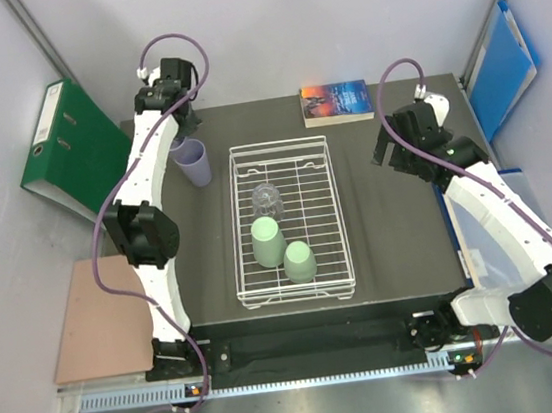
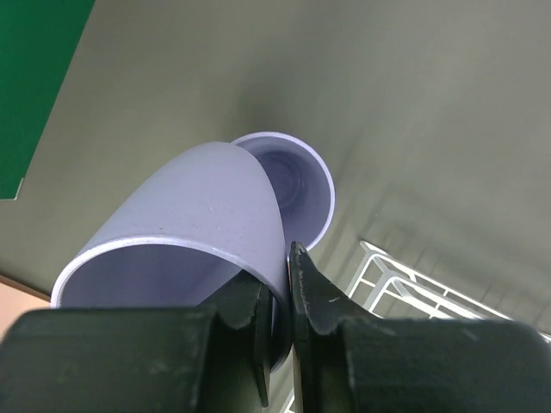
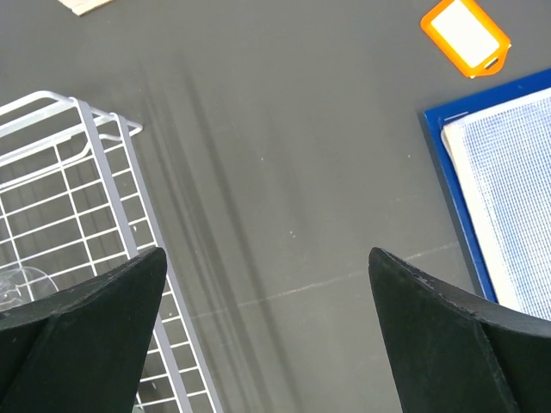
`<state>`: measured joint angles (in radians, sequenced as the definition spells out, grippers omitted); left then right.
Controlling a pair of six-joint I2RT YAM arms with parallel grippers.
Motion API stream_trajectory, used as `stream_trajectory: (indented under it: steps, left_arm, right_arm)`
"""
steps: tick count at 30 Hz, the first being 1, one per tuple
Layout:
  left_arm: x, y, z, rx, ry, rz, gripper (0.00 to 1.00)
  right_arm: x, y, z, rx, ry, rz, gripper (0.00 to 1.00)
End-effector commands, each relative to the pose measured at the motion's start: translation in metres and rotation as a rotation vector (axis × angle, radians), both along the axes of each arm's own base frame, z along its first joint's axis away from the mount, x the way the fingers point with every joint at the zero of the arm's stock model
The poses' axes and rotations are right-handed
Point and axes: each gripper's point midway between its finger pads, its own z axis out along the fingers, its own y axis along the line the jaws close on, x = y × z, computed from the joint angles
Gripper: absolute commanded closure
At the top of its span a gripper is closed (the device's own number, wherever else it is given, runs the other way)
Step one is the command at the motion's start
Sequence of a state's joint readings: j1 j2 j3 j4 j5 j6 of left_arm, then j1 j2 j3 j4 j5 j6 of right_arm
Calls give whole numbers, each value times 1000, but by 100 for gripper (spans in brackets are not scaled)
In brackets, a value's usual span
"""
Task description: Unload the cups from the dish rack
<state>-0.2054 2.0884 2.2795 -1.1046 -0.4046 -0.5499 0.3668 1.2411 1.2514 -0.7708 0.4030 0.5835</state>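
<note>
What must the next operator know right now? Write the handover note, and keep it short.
Left gripper: shut on the wall of the held lilac cup, left of the dish rack, beside the second lilac cup on the table.
Right gripper: open, empty, over the table right of the rack.
Done: both lilac cups are out.
Left: release the held cup, then unload the clear glass, far green cup and near green cup.

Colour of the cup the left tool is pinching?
Lilac; the cup shows best in the left wrist view.
</note>
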Motion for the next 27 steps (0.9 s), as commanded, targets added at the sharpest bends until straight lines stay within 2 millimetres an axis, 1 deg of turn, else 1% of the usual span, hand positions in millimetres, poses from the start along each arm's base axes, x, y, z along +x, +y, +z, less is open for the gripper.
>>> stream_trajectory:
  steps: [1, 4, 7, 11, 14, 17, 19, 20, 23, 24, 26, 27]
  left_arm:
    - [13, -8, -4, -25, -21, -39, 100]
    - [18, -13, -6, -41, -30, -56, 100]
    - [23, -16, -4, -52, -48, -67, 100]
    - [27, -19, -10, -58, -44, -78, 100]
    - [30, -20, -28, -61, -6, -84, 100]
    - [32, -21, -39, -72, 17, -82, 99]
    - [33, -21, -38, -72, 11, -82, 88]
    - [34, -21, -35, -70, 3, -83, 73]
    - [36, -18, -23, -65, -28, -78, 48]
    - [37, -18, -18, -67, -41, -75, 39]
    - [36, -19, -4, -88, -77, -64, 33]
    - [35, -19, 0, -95, -87, -56, 27]
  right_arm:
    - [7, 10, -1, 6, -10, 33, 0]
    - [8, 11, -3, 3, -4, 33, 0]
    - [11, 13, -5, 7, 1, 36, 0]
    - [13, 15, -11, 10, 15, 39, 0]
    - [13, 16, -13, 10, 20, 40, 0]
    - [14, 16, -15, 7, 25, 39, 0]
    - [15, 16, -14, 6, 24, 38, 0]
    - [15, 15, -15, 4, 26, 36, 0]
    - [17, 17, -16, 8, 25, 35, 0]
    - [18, 17, -17, 8, 30, 31, 0]
    - [19, 19, -17, 16, 27, 36, 0]
    - [19, 19, -17, 21, 24, 39, 0]
